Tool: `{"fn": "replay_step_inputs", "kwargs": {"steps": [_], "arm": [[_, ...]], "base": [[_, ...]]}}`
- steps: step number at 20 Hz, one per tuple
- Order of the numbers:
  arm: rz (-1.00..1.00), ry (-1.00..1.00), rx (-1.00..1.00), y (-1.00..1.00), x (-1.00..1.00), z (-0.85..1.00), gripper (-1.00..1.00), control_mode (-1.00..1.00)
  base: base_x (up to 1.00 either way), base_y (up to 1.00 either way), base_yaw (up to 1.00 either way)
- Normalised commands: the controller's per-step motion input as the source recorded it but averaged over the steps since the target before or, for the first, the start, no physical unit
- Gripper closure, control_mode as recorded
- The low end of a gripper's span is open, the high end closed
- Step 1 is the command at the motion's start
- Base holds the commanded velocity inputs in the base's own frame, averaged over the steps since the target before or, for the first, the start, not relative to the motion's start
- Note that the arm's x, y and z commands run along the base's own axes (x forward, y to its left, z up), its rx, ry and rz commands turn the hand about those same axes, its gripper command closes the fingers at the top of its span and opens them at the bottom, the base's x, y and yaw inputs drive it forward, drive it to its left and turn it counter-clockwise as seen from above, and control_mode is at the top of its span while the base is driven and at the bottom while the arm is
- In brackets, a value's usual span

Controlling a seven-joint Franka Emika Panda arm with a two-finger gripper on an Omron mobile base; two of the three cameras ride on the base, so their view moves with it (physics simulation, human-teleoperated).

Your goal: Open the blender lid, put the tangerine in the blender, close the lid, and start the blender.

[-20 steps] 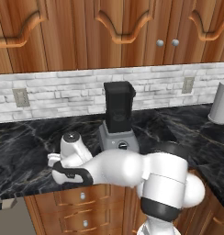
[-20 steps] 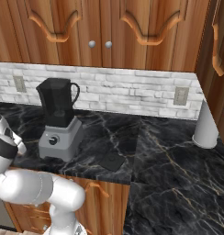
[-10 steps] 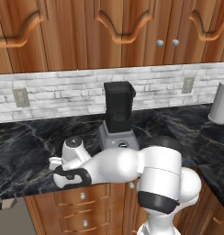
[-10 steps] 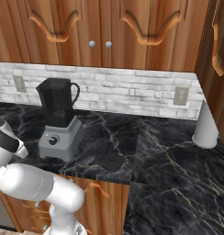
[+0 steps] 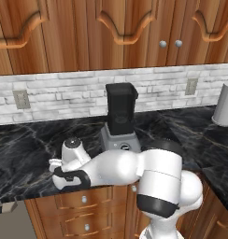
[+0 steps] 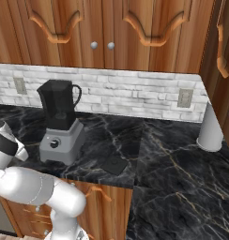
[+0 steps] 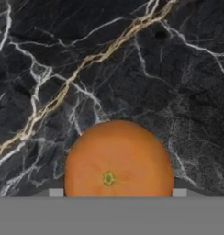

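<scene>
Where the black marble worktop (image 5: 22,154) runs beneath brick backsplash and wooden cabinets, the arm has dropped and reached further left over the last second, its hand now low over the slab near the front edge, left of the blender (image 5: 119,123); the blender stands mid-worktop with its jar dark and the lid (image 6: 115,165) lying flat on the slab to its right, so the jar appears open and ready to receive fruit; a grey cylinder (image 6: 210,129) stands well apart at the far right. In the hand view the tangerine (image 7: 118,160) rests on the marble directly before the gripper (image 7: 114,195), between its two pale fingertips (image 7: 56,193); the gripper has begun closing from its widest; whether the fingertips touch the fruit cannot be told, so the grasp is judged under way, not complete. Open slab surrounds the tangerine; the front edge lies close behind the hand, and the lift toward the jar must clear its tall rim.
</scene>
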Motion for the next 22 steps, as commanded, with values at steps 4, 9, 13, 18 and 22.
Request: {"fn": "replay_step_inputs", "kwargs": {"steps": [4, 9, 13, 18, 22], "arm": [[-0.01, -0.07, 0.0, 0.0, -0.05, 0.3, 1.0, -1.0], [-0.03, -0.19, 0.0, -0.13, -0.48, 0.96, 1.0, -1.0], [-0.04, -0.22, 0.0, -0.23, -0.39, 1.0, 1.0, -1.0], [-0.07, -0.18, 0.0, -0.3, -0.14, 1.0, 1.0, -1.0], [-0.09, -0.13, 0.0, -0.5, -0.02, 1.0, 1.0, -1.0]], "base": [[0.0, 0.0, 0.0], [0.0, 0.0, 0.0], [0.0, 0.0, 0.0], [0.0, 0.0, 0.0], [0.0, 0.0, 0.0]]}}
